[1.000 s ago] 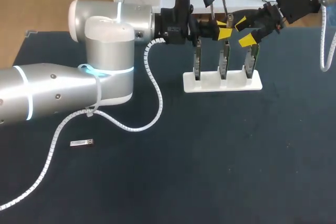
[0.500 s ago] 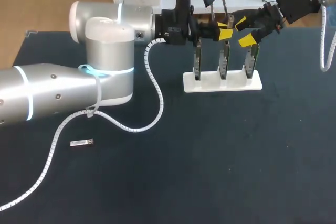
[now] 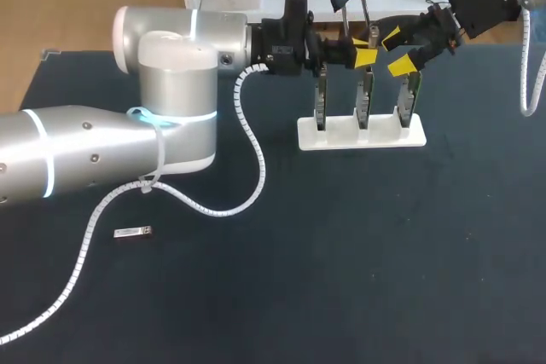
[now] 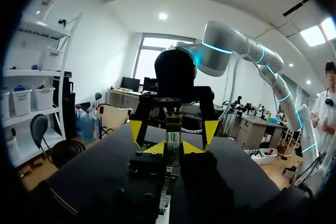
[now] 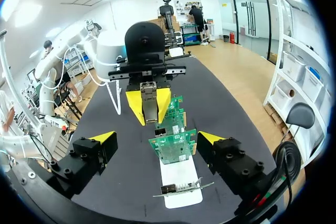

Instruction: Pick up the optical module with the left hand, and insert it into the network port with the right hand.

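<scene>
- Head view: the left gripper (image 3: pixel 368 48) reaches across the table (image 3: pixel 341 279) and hangs above a white holder (image 3: pixel 361 135) that carries three upright cards (image 3: pixel 364 95).
- The right gripper (image 3: pixel 397 51) comes in from the far right corner and faces the left one at close range, its yellow tips well apart.
- The module cannot be made out in this view. A small silver part (image 3: pixel 133 232) lies alone on the near left of the table, well apart from both grippers.
- Left wrist view: the left gripper (image 4: pixel 172 149) is closed narrowly on the module (image 4: pixel 172 136), which points straight out from between its tips.
- The right gripper (image 4: pixel 174 129) stands just ahead, its fingers spread wide to either side of the module's free end and not touching it.
- Right wrist view: the right gripper (image 5: pixel 156 139) is wide open and holds nothing. The cards (image 5: pixel 176 142) in the holder (image 5: pixel 181 179) stand ahead of it.
- Beyond the cards, the left gripper (image 5: pixel 150 106) presents the module (image 5: pixel 150 109) end-on.
- Step in hand, as judged: the handover from left to right. Pickup looks done and insertion is not yet begun.
- Next move, as judged: the right fingers close squarely on the free end before the left gripper lets go. The module must then be lined up with a card's port.
</scene>
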Controlling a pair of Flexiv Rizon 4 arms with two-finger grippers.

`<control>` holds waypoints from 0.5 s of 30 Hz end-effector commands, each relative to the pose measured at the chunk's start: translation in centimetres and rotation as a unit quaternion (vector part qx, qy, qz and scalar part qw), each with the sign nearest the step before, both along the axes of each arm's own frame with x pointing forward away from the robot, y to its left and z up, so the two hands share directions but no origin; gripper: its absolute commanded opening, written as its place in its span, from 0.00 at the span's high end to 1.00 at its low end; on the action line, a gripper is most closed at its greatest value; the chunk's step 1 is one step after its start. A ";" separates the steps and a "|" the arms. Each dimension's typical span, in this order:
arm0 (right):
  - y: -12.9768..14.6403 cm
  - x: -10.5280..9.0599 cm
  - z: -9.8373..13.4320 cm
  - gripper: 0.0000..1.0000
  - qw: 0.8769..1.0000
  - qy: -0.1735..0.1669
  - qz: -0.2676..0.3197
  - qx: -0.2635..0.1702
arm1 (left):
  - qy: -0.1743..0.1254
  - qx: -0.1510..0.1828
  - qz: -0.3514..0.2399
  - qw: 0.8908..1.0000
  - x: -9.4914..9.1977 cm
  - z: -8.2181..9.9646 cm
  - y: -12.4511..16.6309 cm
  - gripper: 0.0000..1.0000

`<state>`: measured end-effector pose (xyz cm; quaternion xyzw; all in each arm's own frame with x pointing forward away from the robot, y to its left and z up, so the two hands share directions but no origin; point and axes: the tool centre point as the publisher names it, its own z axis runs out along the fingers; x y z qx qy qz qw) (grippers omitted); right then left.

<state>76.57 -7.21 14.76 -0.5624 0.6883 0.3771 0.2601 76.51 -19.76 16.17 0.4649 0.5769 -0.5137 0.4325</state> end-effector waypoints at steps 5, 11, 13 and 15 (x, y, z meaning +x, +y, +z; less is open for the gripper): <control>0.0 -0.1 0.0 0.00 1.000 -0.001 -0.002 0.000 | 0.005 -0.001 -0.003 1.000 0.2 -0.2 -0.2 1.00; 0.0 -0.1 0.0 0.00 1.000 -0.001 -0.002 0.000 | 0.005 -0.002 -0.006 1.000 0.1 -0.2 -0.2 1.00; 0.0 -0.1 0.0 0.00 1.000 -0.001 -0.002 0.000 | 0.005 -0.002 -0.006 1.000 0.1 -0.2 -0.2 1.00; 0.0 -0.1 0.0 0.00 1.000 -0.001 -0.002 0.000 | 0.005 -0.002 -0.006 1.000 0.1 -0.2 -0.2 1.00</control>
